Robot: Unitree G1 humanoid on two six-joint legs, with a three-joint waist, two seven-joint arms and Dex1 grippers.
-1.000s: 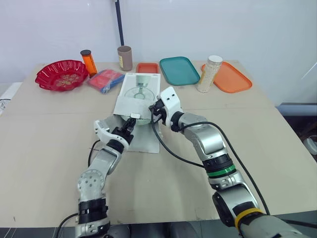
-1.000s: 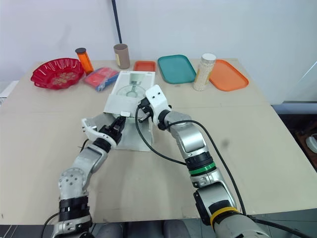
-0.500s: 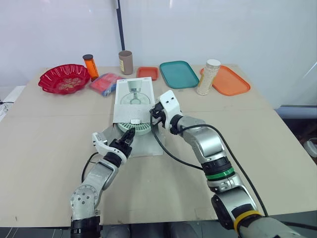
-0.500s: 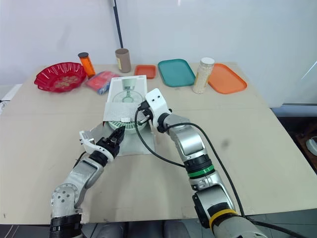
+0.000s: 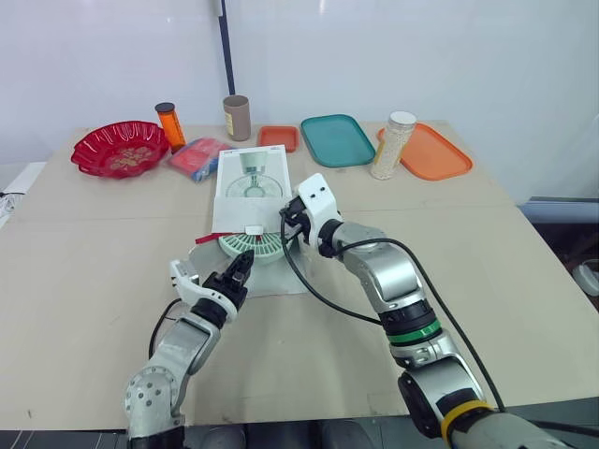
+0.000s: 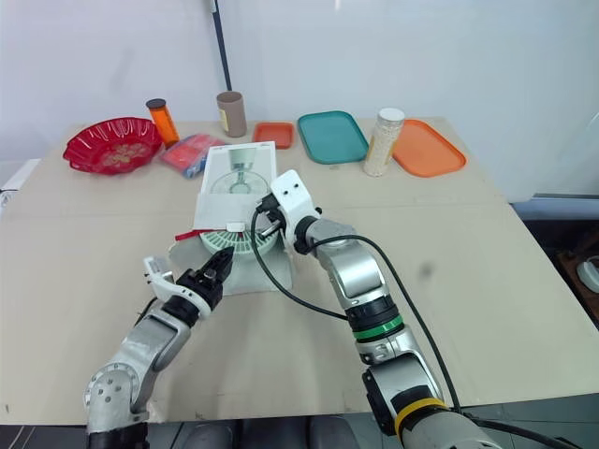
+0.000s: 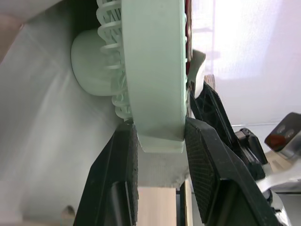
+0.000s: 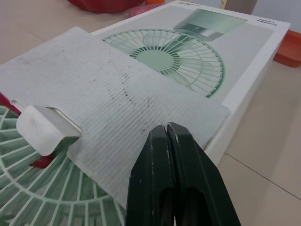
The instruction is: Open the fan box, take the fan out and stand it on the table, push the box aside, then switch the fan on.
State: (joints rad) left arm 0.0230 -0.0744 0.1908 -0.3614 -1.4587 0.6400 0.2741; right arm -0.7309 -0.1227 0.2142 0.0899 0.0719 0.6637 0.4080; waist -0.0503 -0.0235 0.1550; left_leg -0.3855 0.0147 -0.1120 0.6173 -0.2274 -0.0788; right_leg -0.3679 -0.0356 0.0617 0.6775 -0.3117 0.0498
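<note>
At the fan box (image 5: 251, 176) mouth, left gripper (image 5: 243, 265) clamps the fan (image 5: 259, 246) rim, fan lying partly out. Right gripper (image 5: 288, 222), closed tight, sits at the flap (image 8: 117, 101). Looks like the extraction step; next likely needs pulling it clear and standing it upright.

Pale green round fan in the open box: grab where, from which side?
Grip the pale green round fan by its outer rim, coming from the white cardboard box's open near end: the fan lies flat, its narrow rim fitting between the left gripper's fingers.

Lab test bench: table with things along its back, blank white wall (image 5: 421, 47).
</note>
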